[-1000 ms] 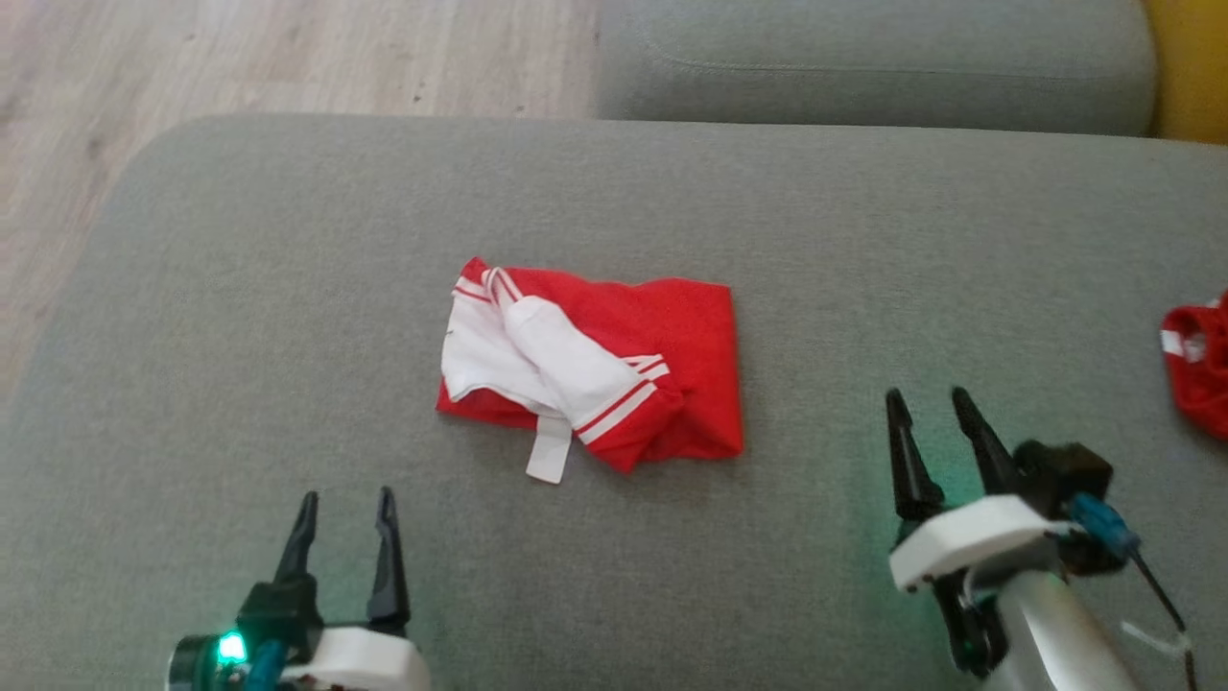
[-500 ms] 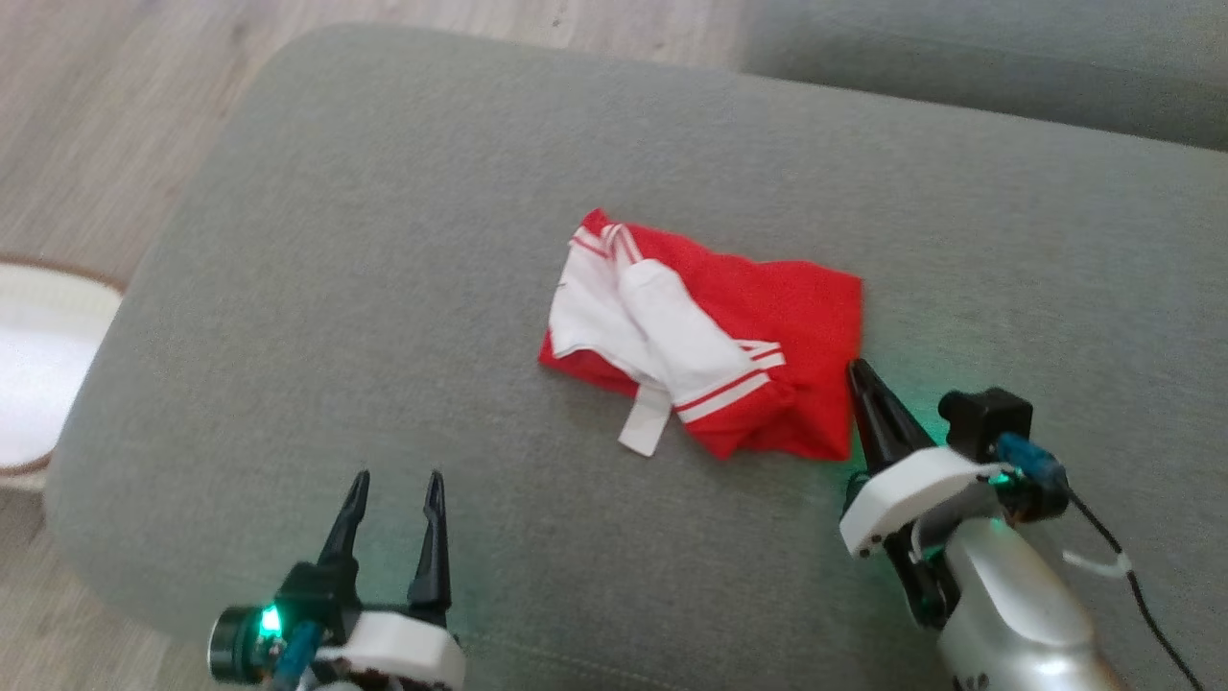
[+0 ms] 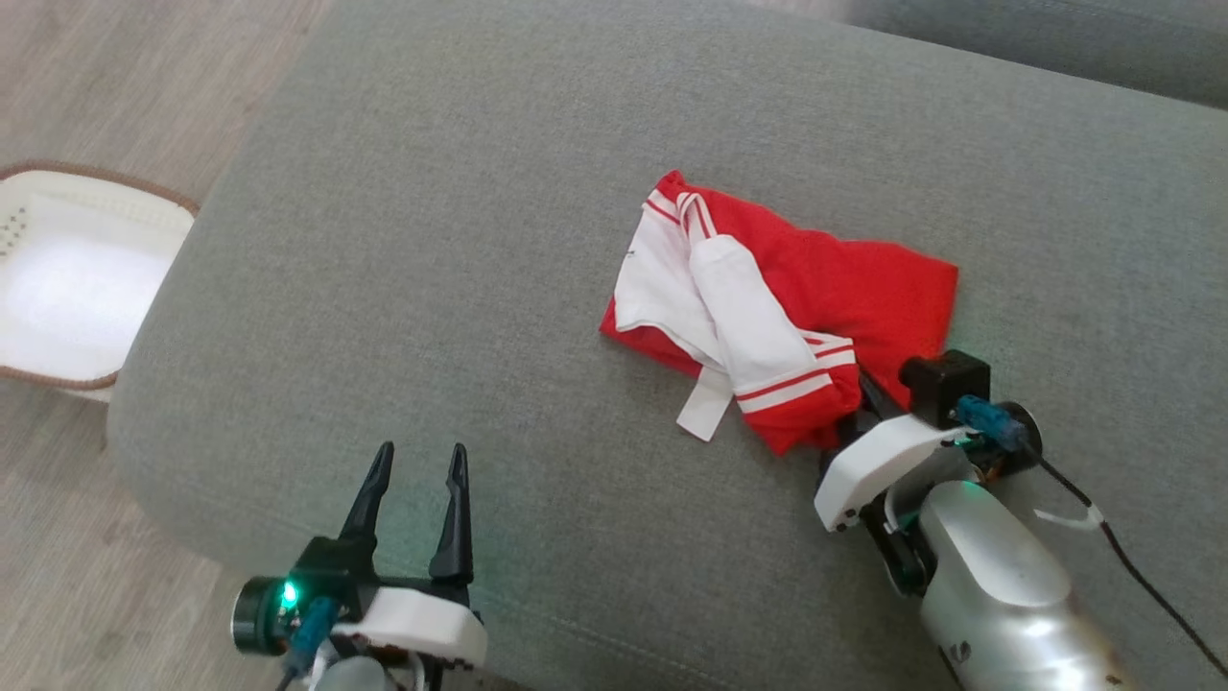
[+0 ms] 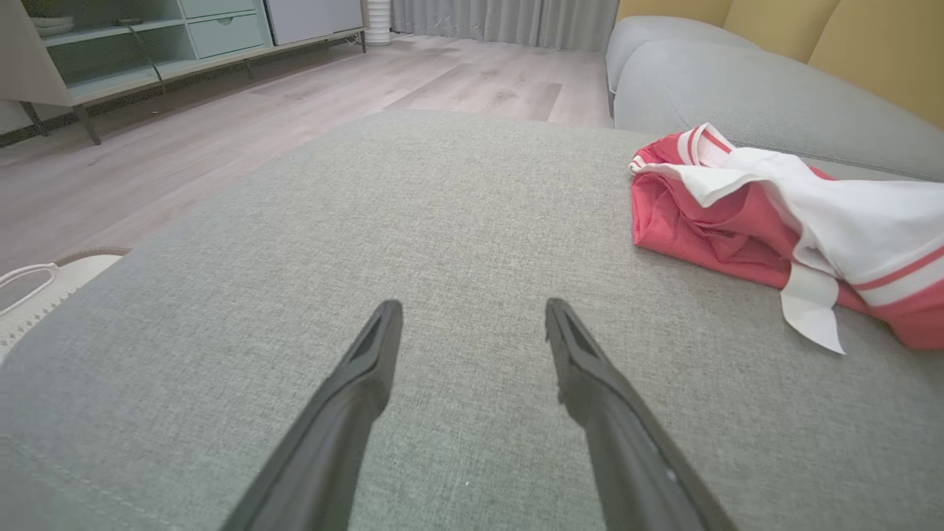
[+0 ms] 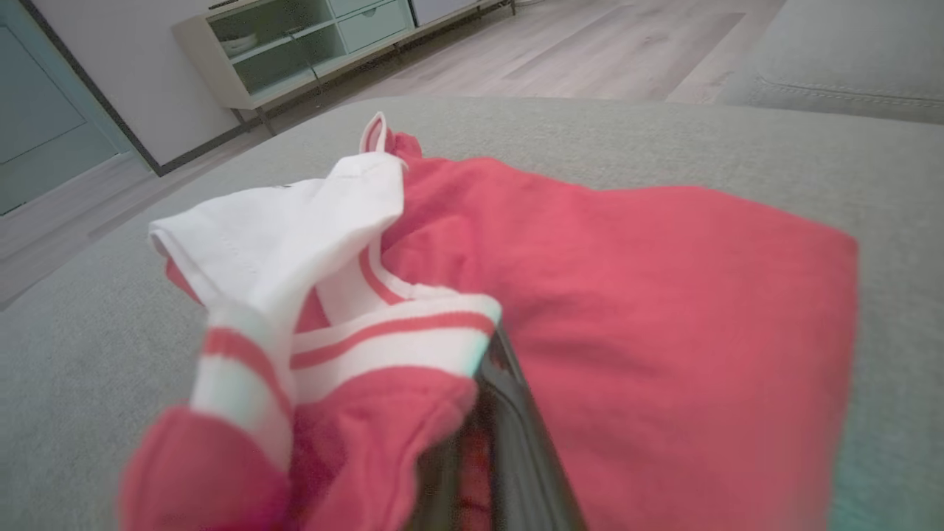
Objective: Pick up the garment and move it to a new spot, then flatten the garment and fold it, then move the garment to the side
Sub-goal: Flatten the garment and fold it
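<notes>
Head view, right arm: my right gripper (image 3: 857, 395) was clenched on the near red corner of the garment (image 3: 863, 288), just under the striped white cuff.
Head view, left arm: my left gripper (image 3: 422, 449) hung released, jaws apart, over bare sofa cushion (image 3: 432, 192), well apart from the cloth.
Head view, garment: roughly folded mid-cushion, red with white sleeves on top. A white basket (image 3: 106, 177) stood on the floor off the cushion's left end.
Left wrist view: left gripper (image 4: 472, 306) spread, nothing between the fingers. The garment (image 4: 737, 214) lay off to the right on the cushion.
Right wrist view: right gripper (image 5: 493, 369) pinched together, red fabric of the garment (image 5: 649, 295) bunched around it.
Progress: grasp made, by my reckoning. The lift, the move, flattening, folding and setting aside were all left to do.
</notes>
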Robot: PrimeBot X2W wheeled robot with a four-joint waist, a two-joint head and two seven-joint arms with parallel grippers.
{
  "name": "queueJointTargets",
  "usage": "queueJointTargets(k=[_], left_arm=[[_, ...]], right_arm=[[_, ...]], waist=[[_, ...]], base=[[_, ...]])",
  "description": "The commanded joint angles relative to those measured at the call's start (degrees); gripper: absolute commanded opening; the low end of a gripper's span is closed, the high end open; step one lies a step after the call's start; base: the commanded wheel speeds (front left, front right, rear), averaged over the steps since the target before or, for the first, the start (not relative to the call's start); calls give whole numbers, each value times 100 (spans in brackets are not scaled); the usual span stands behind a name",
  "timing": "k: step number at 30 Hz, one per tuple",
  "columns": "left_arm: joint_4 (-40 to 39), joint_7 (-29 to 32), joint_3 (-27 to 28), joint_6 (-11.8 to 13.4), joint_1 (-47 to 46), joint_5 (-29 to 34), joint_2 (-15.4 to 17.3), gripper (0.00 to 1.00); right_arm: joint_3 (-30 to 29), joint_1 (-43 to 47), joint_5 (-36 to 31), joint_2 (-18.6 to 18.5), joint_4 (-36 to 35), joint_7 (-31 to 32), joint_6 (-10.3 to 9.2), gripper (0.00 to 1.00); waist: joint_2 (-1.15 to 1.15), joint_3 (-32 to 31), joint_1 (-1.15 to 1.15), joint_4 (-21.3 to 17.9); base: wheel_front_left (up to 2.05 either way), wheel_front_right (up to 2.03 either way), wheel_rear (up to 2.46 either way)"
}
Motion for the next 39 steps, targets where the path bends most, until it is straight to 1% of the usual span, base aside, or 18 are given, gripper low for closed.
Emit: queueJointTargets(k=[1, 9, 12, 16, 17, 21, 23, 25, 28, 30, 35, 36, 37, 39], left_arm=[[-183, -55, 146, 45, -241, -69, 32, 100], [-286, -55, 31, 53, -315, -174, 32, 100], [-277, -55, 26, 57, -284, -191, 32, 100], [-252, -55, 38, 40, -266, -186, 32, 100], [-252, -55, 38, 40, -266, -186, 32, 100], [-255, -55, 61, 37, -278, -188, 32, 100], [-271, -55, 79, 46, -284, -179, 32, 100], [-285, -55, 121, 53, -287, -170, 32, 100], [-300, -55, 203, 50, -286, -121, 32, 100], [-316, -55, 277, 46, -288, -82, 32, 100], [-326, -55, 455, 25, -294, 47, 32, 100], [-321, -55, 500, 23, -289, 76, 32, 100], [-320, -55, 588, 27, -278, 135, 32, 100], [-310, -55, 680, 31, -254, 197, 32, 100]], right_arm=[[210, -264, 43, 37, -133, -63, 22, 0], [806, -417, 243, 37, -280, -63, 22, 0], [1114, -424, 318, 37, -123, -63, 22, 0], [1749, -496, 622, 37, -84, -62, 22, 0], [1749, -496, 622, 37, -84, -62, 22, 0], [2162, -618, 1020, 37, -221, -62, 22, 0], [2178, -673, 1145, 37, -276, -62, 22, 0], [2019, -692, 1203, 37, -316, -62, 22, 0], [1559, -634, 1082, 37, -371, -63, 22, 0], [1115, -534, 897, 37, -447, -63, 22, 0], [-205, -134, 262, 37, -761, -63, 22, 0], [-438, -40, 138, 37, -839, -63, 22, 31], [-826, 149, -45, 37, -1016, -63, 22, 100], [-1106, 324, -222, 37, -1200, -63, 22, 100]], waist=[[0, 27, -1, 46], [0, 23, -1, 214], [0, -9, -1, 260], [0, -46, -1, 303], [0, -46, -1, 303], [0, -85, -1, 267], [0, -107, -1, 201], [0, -136, -1, 102], [0, -195, -1, -107], [0, -245, -1, -277], [0, -398, -1, -749], [0, -433, -1, -851], [0, -497, -1, -1042], [0, -559, -1, -1237]], base=[[0, 0, 0], [0, 0, 0], [0, 0, 0], [0, 0, 0], [0, 0, 0], [0, 0, 0], [0, 0, 0], [0, 0, 0], [0, 0, 0], [0, 0, 0], [0, 0, 0], [0, 0, 0], [0, 0, 0], [0, 0, 0]])
